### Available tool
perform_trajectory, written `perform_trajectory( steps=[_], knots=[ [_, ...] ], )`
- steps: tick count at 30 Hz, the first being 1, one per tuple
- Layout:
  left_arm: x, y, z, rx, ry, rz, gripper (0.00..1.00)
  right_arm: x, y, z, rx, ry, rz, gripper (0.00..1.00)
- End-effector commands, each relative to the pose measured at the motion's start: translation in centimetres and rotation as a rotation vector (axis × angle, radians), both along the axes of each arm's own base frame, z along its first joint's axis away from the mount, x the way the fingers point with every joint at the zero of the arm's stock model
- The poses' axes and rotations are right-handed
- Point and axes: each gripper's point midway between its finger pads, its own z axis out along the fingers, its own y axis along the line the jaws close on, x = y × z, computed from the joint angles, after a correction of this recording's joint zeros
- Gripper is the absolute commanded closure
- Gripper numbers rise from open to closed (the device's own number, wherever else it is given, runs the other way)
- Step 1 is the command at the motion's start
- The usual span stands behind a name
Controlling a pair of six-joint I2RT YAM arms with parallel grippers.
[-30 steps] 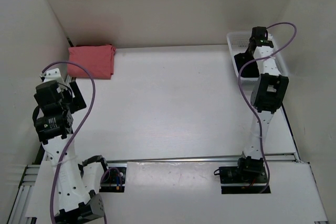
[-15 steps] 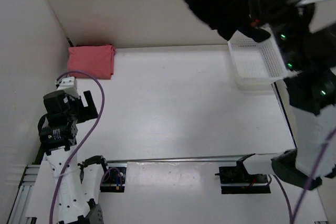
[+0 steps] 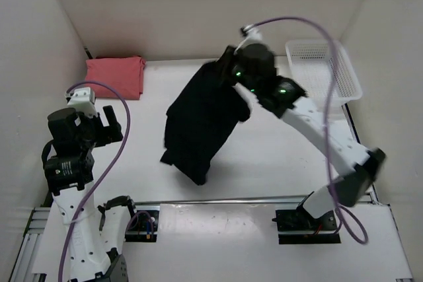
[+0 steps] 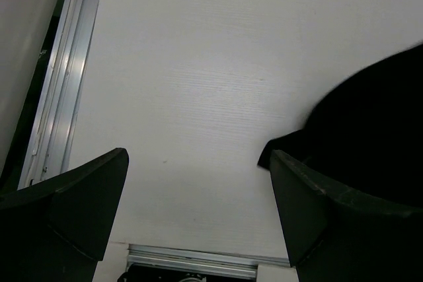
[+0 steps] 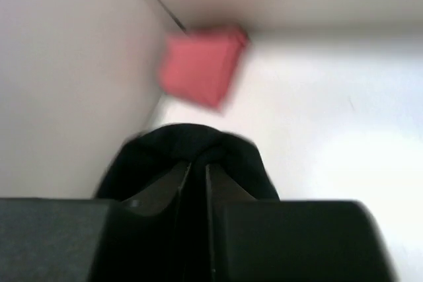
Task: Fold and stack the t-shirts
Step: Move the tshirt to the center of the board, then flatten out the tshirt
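My right gripper is shut on the black t-shirt and holds it by one end above the middle of the table; the cloth hangs down toward the near edge. In the right wrist view the black cloth bunches between my closed fingers. The salmon pink t-shirt lies folded in the far left corner and shows in the right wrist view too. My left gripper is open and empty, above the table's left side, with the black shirt to its right. No maroon shirt is in view.
A white mesh basket stands at the far right against the wall. White walls close in the table on three sides. A metal rail runs along the near edge.
My right arm has lifted the black shirt out of the basket, swung it high, then carried it left and down over the middle of the table. The left arm has shifted slightly.
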Motion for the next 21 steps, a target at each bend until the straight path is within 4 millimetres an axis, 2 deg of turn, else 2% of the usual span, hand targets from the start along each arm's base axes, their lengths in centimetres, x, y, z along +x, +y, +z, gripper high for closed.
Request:
perform_trajectory(
  steps=[1, 2, 3, 4, 5, 6, 8, 10, 11, 12, 13, 14, 15, 16, 18, 19, 21],
  knots=[
    [0.5, 0.5, 0.5, 0.015, -0.016, 0.017, 0.01, 1.4, 1.0, -3.7, 0.044, 0.150, -0.034, 0.70],
    [0.7, 0.7, -0.3, 0.015, 0.011, 0.027, 0.01, 3.6, 0.7, -6.9, 0.008, 0.221, -0.061, 0.57],
    [0.7, 0.7, -0.3, 0.015, 0.011, 0.027, 0.01, 4.3, -0.3, -10.0, -0.038, 0.316, -0.092, 0.41],
    [0.8, 0.7, -1.3, 0.007, 0.048, 0.027, 0.01, 5.2, -1.4, -12.5, -0.053, 0.402, -0.144, 0.25],
    [1.0, 0.8, -2.2, 0.000, 0.078, 0.027, 0.01, 7.8, -4.2, -15.4, -0.084, 0.488, -0.235, 0.22],
    [0.9, 0.8, -2.7, -0.006, 0.107, 0.027, 0.01, 7.4, -6.0, -18.0, -0.142, 0.598, -0.258, 0.22],
    [0.5, 0.0, -3.6, -0.040, 0.163, -0.004, 0.01, 7.7, -7.3, -19.3, -0.241, 0.605, -0.190, 0.21],
    [-0.7, -2.0, -5.1, -0.124, 0.255, -0.080, 0.01, 6.0, -6.7, -19.5, -0.378, 0.514, -0.039, 0.21],
    [-1.1, -2.5, -5.5, -0.145, 0.274, -0.097, 0.01, 4.2, -4.9, -19.6, -0.418, 0.487, 0.055, 0.20],
    [-1.3, -2.7, -6.7, -0.161, 0.306, -0.104, 0.01, 2.6, -4.1, -20.7, -0.451, 0.491, 0.122, 0.20],
    [-1.6, -2.8, -7.2, -0.164, 0.313, -0.104, 0.01, 0.4, -2.0, -21.5, -0.473, 0.494, 0.213, 0.20],
    [-1.3, -2.5, -7.7, -0.154, 0.313, -0.094, 0.01, -0.7, -1.3, -23.1, -0.501, 0.521, 0.242, 0.20],
    [-1.5, -2.3, -8.7, -0.149, 0.331, -0.082, 0.01, -2.1, -1.2, -25.5, -0.537, 0.577, 0.244, 0.20],
    [-1.4, -2.0, -9.1, -0.140, 0.337, -0.070, 0.01, -4.0, 0.7, -27.4, -0.576, 0.598, 0.291, 0.20],
    [-1.5, -1.0, -9.7, -0.108, 0.351, -0.029, 0.01, -5.8, 1.9, -29.5, -0.679, 0.574, 0.305, 0.21],
    [-1.6, -0.7, -10.4, -0.101, 0.374, -0.015, 0.01, -8.7, 4.4, -30.6, -0.757, 0.526, 0.380, 0.21],
    [-1.3, 0.4, -10.5, -0.061, 0.368, 0.028, 0.01, -11.0, 6.8, -31.3, -0.874, 0.406, 0.491, 0.21]
  ],
)
